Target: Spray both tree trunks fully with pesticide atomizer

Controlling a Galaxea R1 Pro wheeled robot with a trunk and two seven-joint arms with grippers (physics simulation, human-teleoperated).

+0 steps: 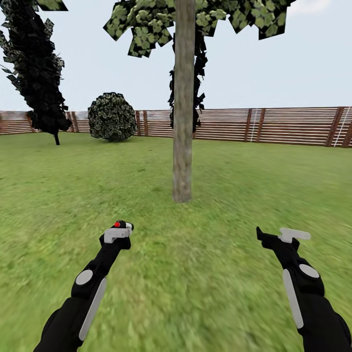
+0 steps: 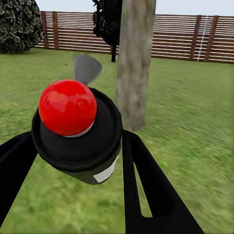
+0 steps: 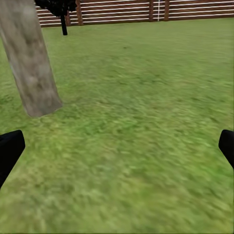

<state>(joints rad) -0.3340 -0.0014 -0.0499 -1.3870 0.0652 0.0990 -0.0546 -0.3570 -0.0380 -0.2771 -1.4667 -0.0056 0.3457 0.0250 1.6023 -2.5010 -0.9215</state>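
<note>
- Left gripper [image 1: 119,231], arm stretched forward over the grass, jaws clamped around the small black red-capped pesticide atomizer [image 2: 78,131].
- Right gripper [image 1: 283,235] likewise forward, jaws spread wide, empty.
- Grey-brown bark tree trunk [image 1: 184,107] ahead.

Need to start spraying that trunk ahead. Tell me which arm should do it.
Left. The left gripper already holds the pesticide atomizer, and the tree trunk stands ahead of it. The right gripper is open with nothing in it.
</note>
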